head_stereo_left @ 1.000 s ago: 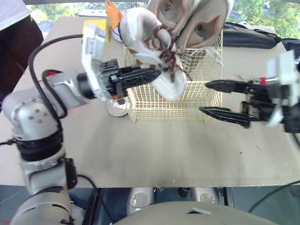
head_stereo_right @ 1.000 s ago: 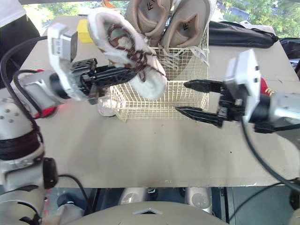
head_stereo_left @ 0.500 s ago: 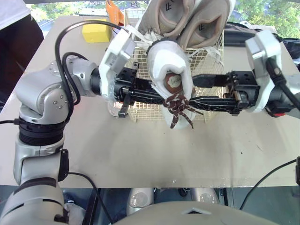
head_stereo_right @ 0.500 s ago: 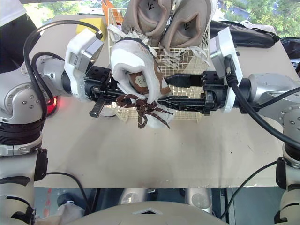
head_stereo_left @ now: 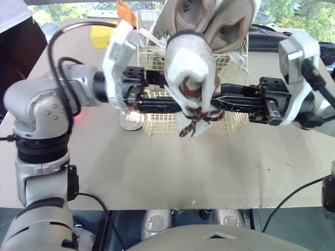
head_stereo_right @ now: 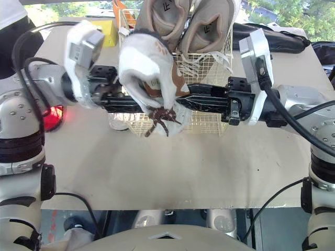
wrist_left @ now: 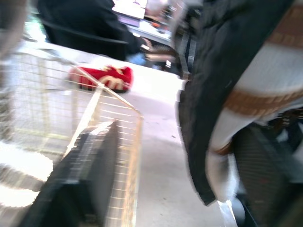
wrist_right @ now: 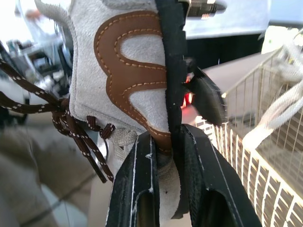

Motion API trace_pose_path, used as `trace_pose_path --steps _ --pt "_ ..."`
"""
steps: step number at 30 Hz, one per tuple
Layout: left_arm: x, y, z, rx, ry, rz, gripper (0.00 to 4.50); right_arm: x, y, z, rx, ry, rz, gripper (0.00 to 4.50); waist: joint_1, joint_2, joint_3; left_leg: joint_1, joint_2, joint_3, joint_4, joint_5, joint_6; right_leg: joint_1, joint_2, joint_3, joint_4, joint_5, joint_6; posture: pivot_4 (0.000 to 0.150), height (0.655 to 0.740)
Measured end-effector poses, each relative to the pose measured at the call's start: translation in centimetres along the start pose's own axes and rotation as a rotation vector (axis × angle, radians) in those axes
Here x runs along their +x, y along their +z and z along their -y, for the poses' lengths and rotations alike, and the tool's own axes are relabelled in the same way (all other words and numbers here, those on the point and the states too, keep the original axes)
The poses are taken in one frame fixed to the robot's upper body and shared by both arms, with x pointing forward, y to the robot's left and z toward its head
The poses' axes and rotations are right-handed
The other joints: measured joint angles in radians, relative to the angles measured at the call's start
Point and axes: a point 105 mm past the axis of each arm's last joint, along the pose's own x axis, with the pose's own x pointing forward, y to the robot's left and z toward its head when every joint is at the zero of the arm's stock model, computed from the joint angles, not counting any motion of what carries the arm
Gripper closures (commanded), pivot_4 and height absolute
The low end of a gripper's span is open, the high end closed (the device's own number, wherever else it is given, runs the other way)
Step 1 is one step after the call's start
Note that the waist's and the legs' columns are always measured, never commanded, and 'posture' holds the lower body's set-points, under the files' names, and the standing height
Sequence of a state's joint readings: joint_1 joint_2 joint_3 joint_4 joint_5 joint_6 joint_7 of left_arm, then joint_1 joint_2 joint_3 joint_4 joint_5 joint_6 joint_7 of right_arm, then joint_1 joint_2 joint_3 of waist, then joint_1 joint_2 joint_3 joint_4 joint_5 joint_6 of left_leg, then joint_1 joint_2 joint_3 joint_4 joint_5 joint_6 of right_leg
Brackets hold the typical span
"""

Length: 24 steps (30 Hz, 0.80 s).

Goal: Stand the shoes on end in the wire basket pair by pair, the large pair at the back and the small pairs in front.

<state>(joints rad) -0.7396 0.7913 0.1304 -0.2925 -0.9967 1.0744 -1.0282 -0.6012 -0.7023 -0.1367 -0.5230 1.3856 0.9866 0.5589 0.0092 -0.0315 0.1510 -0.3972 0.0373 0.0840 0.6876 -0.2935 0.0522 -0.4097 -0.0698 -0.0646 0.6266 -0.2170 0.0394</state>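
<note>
Since 0.5 s ago the small shoe (head_stereo_left: 191, 68) has risen and shifted back toward the wire basket (head_stereo_left: 157, 124). Its heel end now overlaps the large pair (head_stereo_left: 209, 21) in the head views, and its laces (head_stereo_left: 194, 116) hang higher than before.

Position: shoe is held in the air above the basket's front section, between L gripper (head_stereo_left: 175, 103) and R gripper (head_stereo_left: 217, 98), which reach in from opposite sides. It is not yet inside the wire. Large pair stands on end at the back of the basket, openings toward the camera.

Grip: R gripper is clamped across the shoe's front part, one finger on the black sole and one on the upper (R wrist view). Whether L gripper clasps the shoe or merely lies against it cannot be told.

Appearance: pale grey-white suede upper w/ curved brown stitched trim, black sole, dark brown speckled laces tied in a loose bunch, label on the insole.

Handling (judgement): prob. light. Upper is soft and will give under a pinch; sole and heel are stiffer. Best hold is approx. at the heel collar or sole edge. Dangling laces could snag the wire on the way down. Bare table (head_stereo_left: 157, 167) lies in front.
</note>
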Motion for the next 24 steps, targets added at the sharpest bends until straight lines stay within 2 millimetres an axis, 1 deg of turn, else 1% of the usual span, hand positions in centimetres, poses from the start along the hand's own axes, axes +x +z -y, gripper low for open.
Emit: trace_pose_path --steps 1,3,5,7,8,10,12,15,16,18,20,23,24 --pt "-0.5 0.0 0.0 -0.007 0.032 0.015 0.37 -0.1 0.0 0.1 0.011 -0.01 0.015 4.5 -0.002 0.0 0.0 0.0 0.0 0.0 0.0 0.0 0.0 0.0 0.0 0.0 0.0 0.0 0.0 0.15 0.74" --pt "-1.5 -0.1 -0.2 -0.011 0.109 0.056 0.37 -0.4 0.7 0.4 0.013 -0.037 0.058 4.5 -0.001 0.0 0.0 0.0 0.0 0.0 0.0 0.0 0.0 0.0 -0.001 -0.001 0.0 0.0 0.0 0.15 0.74" --pt "-2.6 -0.7 -0.2 0.01 0.194 0.117 0.37 -1.1 2.3 0.7 -0.03 -0.071 0.138 4.5 0.001 0.0 0.0 0.001 0.0 0.001 0.0 0.0 0.0 0.0 -0.001 0.0 0.0 0.0 0.0 0.15 0.74" --pt "-3.3 -2.1 -0.1 -0.002 0.256 0.139 0.37 -2.1 4.1 1.6 -0.127 -0.144 0.208 4.5 0.004 0.0 0.0 0.0 0.0 0.0 0.0 0.0 0.0 0.0 -0.001 -0.001 0.0 0.0 0.0 0.15 0.74" --pt "-3.4 -2.4 0.3 -0.005 0.26 0.14 0.37 -2.4 4.8 2.1 -0.179 -0.18 0.224 4.5 0.005 0.0 0.0 0.0 0.0 0.0 0.0 0.0 0.0 0.0 -0.001 -0.001 0.0 0.0 0.0 0.15 0.74" --pt "-3.4 -2.3 1.9 0.069 0.25 0.166 0.37 -3.3 6.2 3.6 -0.34 -0.286 0.236 4.5 0.007 0.0 0.0 0.0 -0.001 0.0 0.0 0.0 0.0 0.0 -0.001 0.0 -0.001 0.0 0.0 0.15 0.74" --pt "-3.3 -2.5 2.8 0.107 0.246 0.169 0.37 -4.0 6.4 4.8 -0.424 -0.346 0.221 4.5 0.006 -0.001 -0.001 0.001 -0.001 0.001 0.0 0.0 0.0 0.001 0.0 0.0 -0.001 0.0 0.0 0.15 0.74" --pt "-3.2 -3.1 3.9 0.11 0.233 0.171 0.37 -4.1 4.9 7.0 -0.494 -0.398 0.154 4.5 0.002 0.0 -0.001 0.002 0.0 0.002 0.0 0.0 -0.001 0.001 0.0 0.001 0.0 0.0 0.0 0.15 0.74" --pt "-3.3 -3.0 4.1 0.119 0.238 0.182 0.37 -4.1 4.2 7.8 -0.497 -0.41 0.14 4.5 0.002 0.0 -0.001 0.002 0.0 0.002 0.0 0.001 -0.001 0.001 0.0 0.001 0.0 0.0 0.0 0.15 0.74" --pt "-3.4 -2.7 4.2 0.144 0.254 0.191 0.37 -3.9 2.7 8.8 -0.492 -0.411 0.112 4.5 0.003 0.001 0.0 0.002 0.0 0.002 0.0 0.001 -0.001 0.001 0.001 0.001 0.0 0.0 0.0 0.15 0.74" --pt "-3.5 -2.7 4.3 0.147 0.268 0.194 0.37 -4.1 0.8 9.3 -0.47 -0.395 0.061 4.5 0.007 0.001 0.0 0.002 0.0 0.001 0.0 0.001 -0.001 0.001 0.0 0.0 0.0 0.0 0.0 0.15 0.74" --pt "-3.7 -2.8 4.3 0.143 0.284 0.196 0.37 -4.4 -1.0 9.6 -0.41 -0.364 0.033 4.5 0.005 0.002 0.0 0.002 0.0 0.001 0.0 0.001 -0.001 0.001 0.0 0.0 -0.001 0.0 0.0 0.15 0.74" --pt "-3.7 -2.8 4.3 0.144 0.285 0.198 0.37 -4.5 -1.3 9.7 -0.397 -0.359 0.031 4.5 0.004 0.002 0.0 0.002 0.0 0.001 0.0 0.001 -0.001 0.001 0.0 0.0 -0.001 0.0 0.0 0.15 0.74"
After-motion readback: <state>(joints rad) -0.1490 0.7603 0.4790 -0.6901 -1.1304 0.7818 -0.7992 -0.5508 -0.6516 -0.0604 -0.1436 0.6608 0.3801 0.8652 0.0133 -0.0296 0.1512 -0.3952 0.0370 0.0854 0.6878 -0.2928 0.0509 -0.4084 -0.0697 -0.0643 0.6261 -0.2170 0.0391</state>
